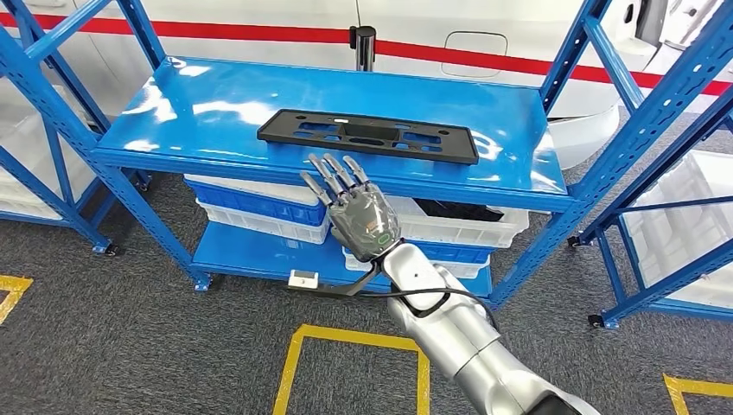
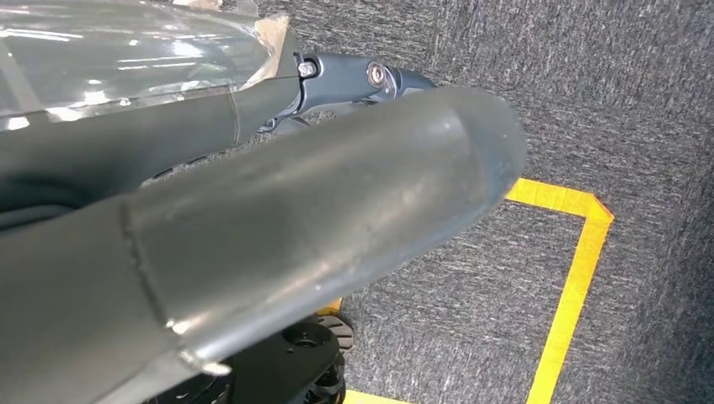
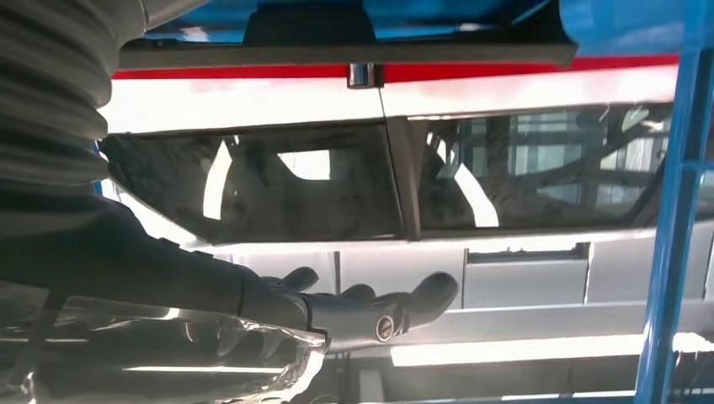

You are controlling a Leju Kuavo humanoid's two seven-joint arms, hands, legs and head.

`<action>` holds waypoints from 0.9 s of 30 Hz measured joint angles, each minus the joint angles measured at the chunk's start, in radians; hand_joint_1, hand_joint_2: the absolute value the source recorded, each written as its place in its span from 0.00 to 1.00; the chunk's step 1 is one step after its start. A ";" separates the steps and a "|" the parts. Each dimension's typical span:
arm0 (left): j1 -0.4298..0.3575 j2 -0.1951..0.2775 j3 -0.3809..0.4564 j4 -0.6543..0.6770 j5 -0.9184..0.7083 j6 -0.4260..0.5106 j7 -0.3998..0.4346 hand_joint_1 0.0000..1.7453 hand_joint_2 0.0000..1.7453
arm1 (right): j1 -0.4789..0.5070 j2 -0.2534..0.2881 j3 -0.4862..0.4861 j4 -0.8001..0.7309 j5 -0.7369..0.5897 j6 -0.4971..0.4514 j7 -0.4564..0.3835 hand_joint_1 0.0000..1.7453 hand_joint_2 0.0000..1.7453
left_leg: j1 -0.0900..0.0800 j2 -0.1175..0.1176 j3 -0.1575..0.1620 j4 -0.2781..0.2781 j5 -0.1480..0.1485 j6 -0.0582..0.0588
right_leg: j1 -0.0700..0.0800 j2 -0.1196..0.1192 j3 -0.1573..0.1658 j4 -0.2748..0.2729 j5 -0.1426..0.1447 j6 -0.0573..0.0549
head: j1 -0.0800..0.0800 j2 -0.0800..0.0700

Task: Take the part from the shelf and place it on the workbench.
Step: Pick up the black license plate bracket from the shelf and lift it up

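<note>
1. No readable text, brand or number anywhere I can see
2. Small green-ringed mark on the back of my right hand, too small to read
3. White end of the camera on my right wrist, blank or illegible

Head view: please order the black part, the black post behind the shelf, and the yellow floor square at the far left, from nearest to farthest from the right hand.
Measured from the right hand:
1. Black part, on the top shelf just beyond the fingertips.
2. Black post, behind the shelf, farther back.
3. Yellow floor square, on the carpet at the far left.
</note>
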 joint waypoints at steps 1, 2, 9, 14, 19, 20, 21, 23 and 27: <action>0.000 0.000 0.000 0.000 0.000 -0.002 -0.001 0.00 0.00 | -0.011 0.006 0.006 0.018 0.000 0.004 0.006 0.00 1.00 | 0.000 0.000 0.000 0.000 0.000 0.000 | 0.000 0.000 0.000 0.000 0.000 0.000 | 0.000 0.000; 0.000 0.001 0.000 0.000 -0.001 -0.004 -0.002 0.00 0.00 | -0.022 0.012 0.010 0.035 0.000 0.007 0.010 0.00 1.00 | 0.000 0.000 0.000 0.000 0.000 0.000 | 0.000 0.000 0.000 0.000 0.000 0.000 | 0.000 0.000; -0.005 0.002 0.000 0.000 -0.003 -0.008 -0.002 0.00 0.00 | -0.089 0.043 0.025 0.145 -0.019 0.032 0.036 0.00 1.00 | 0.000 0.000 0.000 0.000 0.000 0.000 | 0.000 0.000 0.000 0.000 0.000 0.000 | 0.000 0.000; -0.010 0.003 0.000 0.000 -0.009 -0.002 0.008 0.00 0.00 | -0.118 0.058 0.028 0.201 -0.041 0.030 0.057 0.00 1.00 | -0.001 -0.001 0.000 0.001 0.000 0.000 | -0.001 0.000 0.000 -0.001 0.000 0.000 | 0.000 0.000; -0.010 0.006 0.000 0.000 -0.013 0.002 0.017 0.00 0.00 | -0.130 0.069 0.025 0.235 -0.053 0.025 0.073 0.00 1.00 | -0.002 -0.001 -0.002 0.002 0.000 0.000 | -0.007 0.000 0.001 -0.001 0.001 0.002 | 0.000 0.000; -0.010 0.007 0.000 0.000 -0.014 0.003 0.018 0.00 0.00 | -0.130 0.071 0.025 0.238 -0.054 0.025 0.074 0.00 1.00 | -0.003 -0.002 -0.002 0.002 0.000 0.001 | -0.008 0.000 0.001 -0.001 0.001 0.002 | 0.000 0.000; -0.010 0.008 0.000 0.000 -0.014 0.003 0.018 0.00 0.00 | -0.131 0.072 0.024 0.242 -0.054 0.024 0.075 0.00 1.00 | -0.003 -0.002 -0.002 0.003 0.001 0.001 | -0.009 0.000 0.001 -0.002 0.002 0.003 | 0.000 0.000; -0.011 0.009 0.000 0.000 -0.015 0.004 0.019 0.00 0.00 | -0.131 0.073 0.023 0.247 -0.054 0.022 0.079 0.00 1.00 | -0.006 -0.001 -0.002 0.003 0.001 0.002 | -0.013 0.001 0.000 -0.004 0.003 0.005 | 0.000 0.000; -0.013 0.010 0.000 0.000 -0.019 0.004 0.016 0.00 0.00 | -0.130 0.073 0.012 0.250 -0.053 0.007 0.097 0.00 1.00 | 0.000 0.012 0.009 -0.008 0.009 0.016 | -0.009 -0.024 -0.023 0.028 -0.009 0.007 | 0.002 0.000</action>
